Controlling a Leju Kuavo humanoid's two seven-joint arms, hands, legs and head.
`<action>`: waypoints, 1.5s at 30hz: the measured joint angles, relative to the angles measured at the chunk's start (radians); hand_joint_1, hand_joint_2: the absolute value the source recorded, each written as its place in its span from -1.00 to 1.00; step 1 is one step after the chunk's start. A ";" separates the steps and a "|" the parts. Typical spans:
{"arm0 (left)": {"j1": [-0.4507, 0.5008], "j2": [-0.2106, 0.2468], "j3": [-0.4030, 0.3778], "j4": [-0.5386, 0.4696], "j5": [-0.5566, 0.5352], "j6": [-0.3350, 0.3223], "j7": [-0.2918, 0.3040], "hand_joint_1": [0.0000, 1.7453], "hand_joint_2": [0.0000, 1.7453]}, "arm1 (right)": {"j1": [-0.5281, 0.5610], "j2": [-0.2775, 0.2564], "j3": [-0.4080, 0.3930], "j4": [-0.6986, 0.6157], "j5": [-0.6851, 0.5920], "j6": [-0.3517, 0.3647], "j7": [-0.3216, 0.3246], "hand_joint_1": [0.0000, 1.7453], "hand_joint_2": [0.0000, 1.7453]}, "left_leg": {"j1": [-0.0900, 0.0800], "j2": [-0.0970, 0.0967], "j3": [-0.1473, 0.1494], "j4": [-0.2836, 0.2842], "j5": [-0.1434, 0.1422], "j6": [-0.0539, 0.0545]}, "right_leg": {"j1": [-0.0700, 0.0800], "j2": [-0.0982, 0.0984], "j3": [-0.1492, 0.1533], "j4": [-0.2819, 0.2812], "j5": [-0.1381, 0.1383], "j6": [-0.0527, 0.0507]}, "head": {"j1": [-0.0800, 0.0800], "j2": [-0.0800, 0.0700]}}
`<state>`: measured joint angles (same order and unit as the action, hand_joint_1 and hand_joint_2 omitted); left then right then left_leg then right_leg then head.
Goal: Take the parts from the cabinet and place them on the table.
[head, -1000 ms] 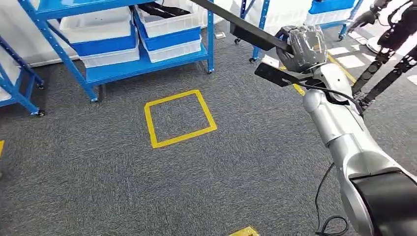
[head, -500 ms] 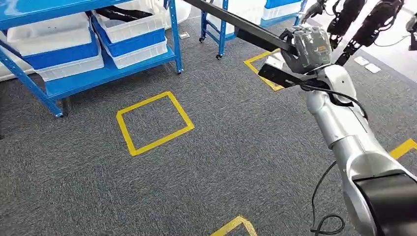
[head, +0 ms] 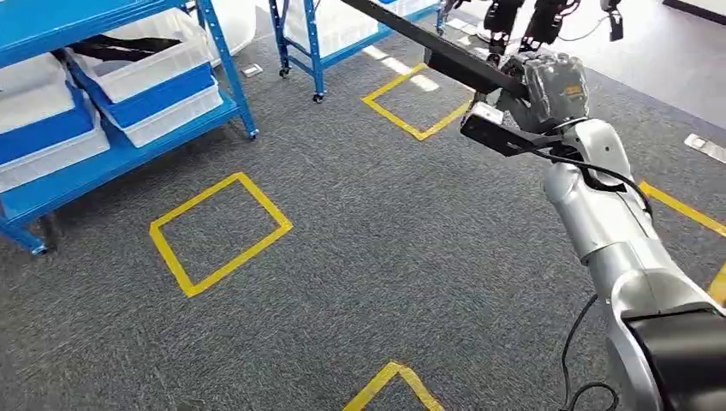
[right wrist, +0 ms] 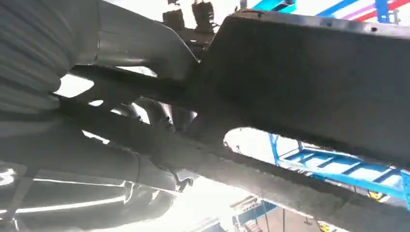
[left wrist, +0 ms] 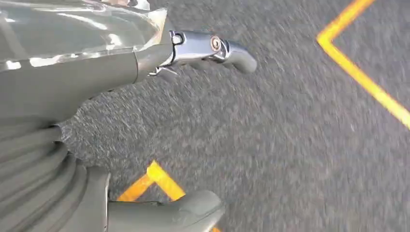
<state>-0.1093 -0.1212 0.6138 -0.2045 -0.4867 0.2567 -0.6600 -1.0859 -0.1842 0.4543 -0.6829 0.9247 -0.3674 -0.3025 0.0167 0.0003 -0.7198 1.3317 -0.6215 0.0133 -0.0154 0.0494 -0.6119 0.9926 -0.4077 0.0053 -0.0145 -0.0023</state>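
The right hand [head: 548, 86] grips a long, flat black part [head: 428, 47], held above grey carpet [head: 385, 257] marked with yellow tape squares [head: 218, 231]. The left hand [left wrist: 72, 96] hangs over carpet, fingers spread, holding nothing. White bins sit on the blue steel cabinet [head: 120, 154].

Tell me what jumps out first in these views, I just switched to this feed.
The right hand, raised at upper right of the head view, grips a long black part that runs up and to the left out of the picture. Below it, yellow tape squares mark the grey carpet. At the far left stands a blue rack with white and blue bins.
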 joint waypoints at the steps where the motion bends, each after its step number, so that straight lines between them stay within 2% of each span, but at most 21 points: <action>1: 0.001 -0.003 0.000 0.000 -0.003 0.003 0.000 -1.00 1.00 | -0.001 -0.003 0.000 0.002 0.001 0.006 0.001 0.86 1.00 | 0.000 -0.001 -0.003 -0.003 0.017 0.005 | 0.004 0.014 0.000 0.000 0.002 -0.003 | -0.001 0.000; 3: 0.002 -0.007 0.000 0.000 -0.007 0.008 0.000 -1.00 1.00 | -0.004 -0.008 -0.001 0.003 0.003 0.008 0.002 0.86 1.00 | -0.003 -0.011 0.053 -0.136 0.105 0.022 | 0.009 0.045 0.001 0.000 0.003 -0.003 | -0.001 0.000; 4: 0.002 -0.008 0.000 0.000 -0.007 0.008 0.000 -1.00 1.00 | -0.009 -0.010 -0.001 0.003 0.003 0.008 0.001 0.86 1.00 | -0.005 -0.037 0.095 -0.225 0.150 0.033 | 0.011 0.058 0.001 0.001 0.003 -0.003 | -0.001 0.000; 5: 0.003 -0.007 0.000 0.000 -0.005 0.006 0.000 -1.00 1.00 | -0.014 -0.010 -0.001 0.005 0.003 0.008 -0.001 0.86 1.00 | -0.006 -0.099 0.122 -0.288 0.165 0.050 | 0.007 0.061 0.000 0.001 0.004 -0.003 | 0.001 0.000; 9: 0.006 -0.012 0.000 0.000 -0.006 -0.003 -0.001 -1.00 1.00 | -0.026 -0.028 -0.003 0.022 0.002 0.007 -0.004 0.86 1.00 | -0.016 -0.071 0.133 -0.312 0.163 0.047 | 0.002 0.099 -0.014 -0.002 0.016 0.018 | -0.002 0.000; 10: 0.006 -0.016 0.000 0.000 -0.006 -0.001 -0.001 -1.00 1.00 | -0.026 -0.034 -0.005 0.023 0.002 0.005 -0.004 0.86 1.00 | -0.002 -0.059 0.143 -0.332 0.175 0.048 | 0.017 0.088 -0.022 0.003 0.013 0.020 | 0.001 0.000; 12: 0.008 -0.015 0.000 0.000 -0.005 0.002 0.001 -1.00 1.00 | -0.037 -0.038 -0.003 0.029 0.003 0.005 -0.007 0.86 1.00 | -0.005 -0.045 0.144 -0.338 0.182 0.053 | 0.015 -0.009 -0.062 0.082 -0.035 0.017 | 0.009 0.000; 15: 0.014 -0.017 0.000 0.001 -0.004 -0.004 0.002 -1.00 1.00 | -0.039 -0.036 0.000 0.041 0.003 0.004 -0.007 0.86 1.00 | -0.006 -0.018 0.143 -0.337 0.181 0.052 | 0.003 -0.034 -0.166 0.310 -0.113 0.025 | 0.010 0.000; 16: 0.016 -0.018 0.000 0.001 -0.006 -0.004 0.002 -1.00 1.00 | -0.038 -0.037 0.000 0.045 0.005 0.004 -0.007 0.86 1.00 | -0.005 -0.013 0.143 -0.337 0.181 0.051 | -0.002 -0.036 -0.170 0.319 -0.110 0.033 | 0.010 0.000; 19: 0.015 -0.023 0.000 0.001 -0.009 -0.004 0.004 -1.00 1.00 | -0.044 -0.041 0.000 0.052 0.009 0.004 -0.006 0.86 1.00 | 0.000 0.014 0.144 -0.331 0.173 0.040 | -0.021 -0.064 -0.056 0.100 -0.023 0.068 | 0.009 0.000; 21: 0.015 -0.023 0.000 0.001 -0.015 -0.001 0.005 -1.00 1.00 | -0.056 -0.042 0.000 0.053 0.008 0.005 -0.006 0.86 1.00 | -0.010 0.018 0.142 -0.319 0.161 0.021 | -0.002 -0.114 -0.005 0.009 -0.007 0.064 | 0.015 0.000; 26: 0.014 -0.027 0.000 0.001 -0.020 -0.003 0.007 -1.00 1.00 | -0.058 -0.054 0.000 0.059 0.000 0.008 -0.011 0.86 1.00 | 0.000 0.038 0.136 -0.305 0.138 0.003 | -0.016 -0.056 -0.016 0.009 0.004 0.028 | 0.010 0.000; 29: 0.015 -0.027 0.000 0.001 -0.027 -0.005 0.007 -1.00 1.00 | -0.060 -0.059 0.000 0.061 -0.006 0.008 -0.013 0.86 1.00 | 0.000 0.003 0.041 -0.085 0.018 0.002 | -0.009 -0.028 -0.017 0.010 0.005 0.008 | 0.008 0.000; 31: 0.014 -0.027 0.000 0.001 -0.029 -0.005 0.008 -1.00 1.00 | -0.056 -0.062 0.000 0.067 -0.009 0.008 -0.016 0.86 1.00 | 0.000 0.001 -0.009 0.011 -0.003 0.005 | -0.003 -0.005 -0.018 0.010 0.007 0.005 | 0.009 0.000; 34: 0.012 -0.026 0.000 0.001 -0.032 0.000 0.010 -1.00 1.00 | -0.057 -0.070 0.000 0.069 -0.013 0.008 -0.022 0.86 1.00 | 0.000 -0.014 0.067 -0.159 0.110 0.023 | 0.001 0.032 -0.016 0.012 0.008 0.006 | 0.008 0.000; 36: 0.008 -0.021 0.000 0.001 -0.032 0.001 0.010 -1.00 1.00 | -0.060 -0.071 0.000 0.069 -0.018 0.008 -0.022 0.86 1.00 | 0.001 -0.092 0.132 -0.287 0.146 0.040 | 0.006 0.050 -0.020 0.014 0.010 0.009 | 0.011 0.000; 40: 0.002 -0.021 -0.001 0.001 -0.032 0.002 0.008 -1.00 1.00 | -0.064 -0.081 -0.001 0.073 -0.019 0.007 -0.021 0.86 1.00 | -0.011 -0.041 0.136 -0.306 0.157 0.039 | -0.002 0.093 -0.034 0.005 0.027 0.036 | 0.011 0.000; 41: 0.001 -0.021 -0.001 0.001 -0.032 -0.002 0.008 -1.00 1.00 | -0.064 -0.087 -0.002 0.073 -0.019 0.007 -0.021 0.86 1.00 | 0.002 -0.027 0.142 -0.322 0.167 0.044 | 0.004 0.073 -0.044 0.013 0.023 0.035 | 0.012 0.000; 42: -0.001 -0.021 -0.001 0.000 -0.032 -0.002 0.007 -1.00 1.00 | -0.067 -0.091 -0.003 0.074 -0.021 0.007 -0.021 0.86 1.00 | -0.005 -0.015 0.145 -0.328 0.171 0.048 | 0.006 0.002 -0.063 0.049 0.000 0.032 | 0.014 0.000; 43: -0.001 -0.021 0.000 0.000 -0.032 -0.004 0.007 -1.00 1.00 | -0.070 -0.090 -0.002 0.074 -0.021 0.007 -0.020 0.86 1.00 | -0.007 -0.003 0.143 -0.328 0.173 0.049 | 0.005 -0.024 -0.098 0.123 -0.036 0.030 | 0.017 0.000; 45: 0.001 -0.021 0.000 0.001 -0.032 -0.005 0.007 -1.00 1.00 | -0.064 -0.089 -0.001 0.077 -0.021 0.007 -0.020 0.86 1.00 | -0.009 0.025 0.142 -0.327 0.172 0.049 | 0.002 -0.034 -0.172 0.287 -0.093 0.031 | 0.018 0.000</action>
<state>-0.1083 -0.1427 0.6134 -0.2037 -0.5188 0.2518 -0.6527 -1.1503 -0.2731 0.4532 -0.6058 0.9033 -0.3601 -0.3227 0.0075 0.0248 -0.5777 1.0046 -0.4490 0.0628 -0.0133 0.0153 -0.7836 1.2794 -0.5008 0.0368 0.0030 -0.0023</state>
